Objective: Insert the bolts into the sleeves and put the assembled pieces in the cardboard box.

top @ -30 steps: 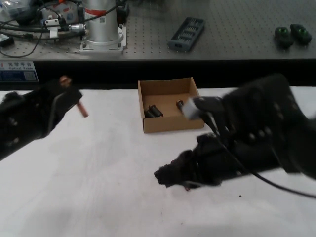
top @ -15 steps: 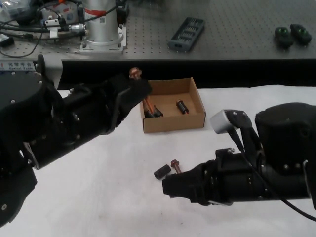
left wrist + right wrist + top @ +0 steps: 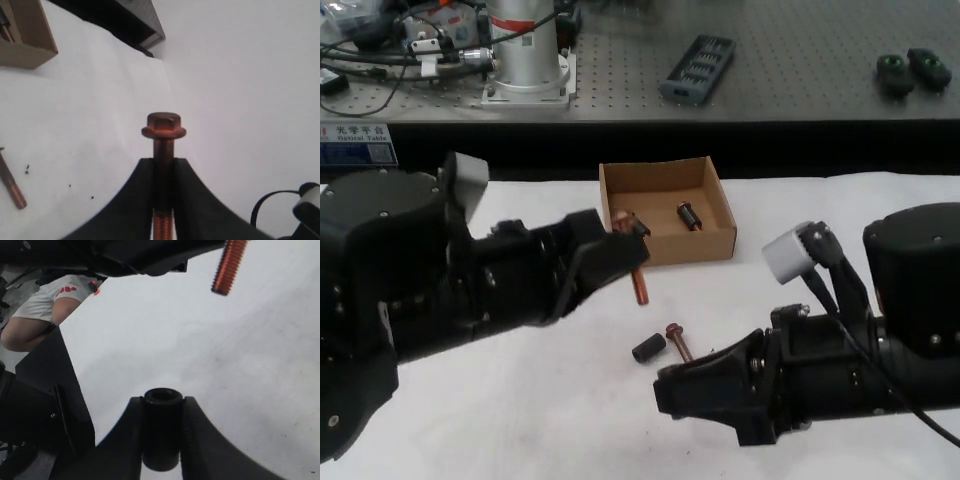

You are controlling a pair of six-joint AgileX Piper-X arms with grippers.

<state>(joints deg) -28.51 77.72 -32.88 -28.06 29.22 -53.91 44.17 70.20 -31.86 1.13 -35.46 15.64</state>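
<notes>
White cloth (image 3: 550,430) under left gripper (image 3: 625,248) & right gripper (image 3: 665,392); beyond both, grey perforated optical table (image 3: 800,80); silver post (image 3: 525,45) w/ cables (image 3: 370,50) far past left gripper; dark slotted rack (image 3: 697,68) further along; two green-topped items (image 3: 913,70) far beyond right gripper.

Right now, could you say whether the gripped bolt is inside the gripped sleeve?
Out: the bolt hangs apart from the empty sleeve.

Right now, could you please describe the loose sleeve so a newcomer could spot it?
Start at the cardboard box on the white cloth and come toward the near edge. Between the box and the right tool lies a short black sleeve. It lies free beside a copper bolt, unlike the sleeve in that tool.
</notes>
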